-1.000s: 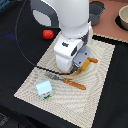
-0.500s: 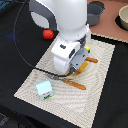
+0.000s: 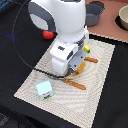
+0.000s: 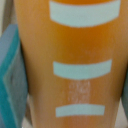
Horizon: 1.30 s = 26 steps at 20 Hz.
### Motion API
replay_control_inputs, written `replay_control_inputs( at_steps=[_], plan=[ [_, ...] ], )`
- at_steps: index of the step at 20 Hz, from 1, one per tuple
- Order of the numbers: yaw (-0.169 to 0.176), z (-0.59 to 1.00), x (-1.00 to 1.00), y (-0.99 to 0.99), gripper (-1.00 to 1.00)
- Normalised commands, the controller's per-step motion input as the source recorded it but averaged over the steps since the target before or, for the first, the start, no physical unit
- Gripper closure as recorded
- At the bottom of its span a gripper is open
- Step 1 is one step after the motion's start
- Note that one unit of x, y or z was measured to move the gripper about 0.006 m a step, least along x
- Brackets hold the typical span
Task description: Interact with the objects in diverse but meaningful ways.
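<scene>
Wrist view was filled by the blurred orange bread loaf (image 4: 75,65), edges cut off. Exterior view: the gripper (image 3: 75,70) was visible mid-mat (image 3: 100,100); its fingers were part-open, holding the loaf.

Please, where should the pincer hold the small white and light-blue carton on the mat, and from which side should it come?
Probably from above, closing on two opposite flat side walls of the carton. It stands upright on the mat, boxy, with free mat all around it, and the nearest knife lies apart, so a straight descent seems unobstructed.
</scene>
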Motion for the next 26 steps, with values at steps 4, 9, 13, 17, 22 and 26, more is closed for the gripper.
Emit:
replay_control_inputs(
  at_steps=[4,9,13,17,22,26],
  plan=[
    [-0.081,0.87,0.00,0.03,-1.00],
    [-0.092,1.00,0.22,0.34,-1.00],
    [0.000,0.73,0.59,0.65,-1.00],
    [0.053,0.27,0.45,0.70,-1.00],
    [0.079,0.05,0.44,0.73,-1.00],
    [0.137,-0.01,0.42,0.68,-1.00]
  ],
)
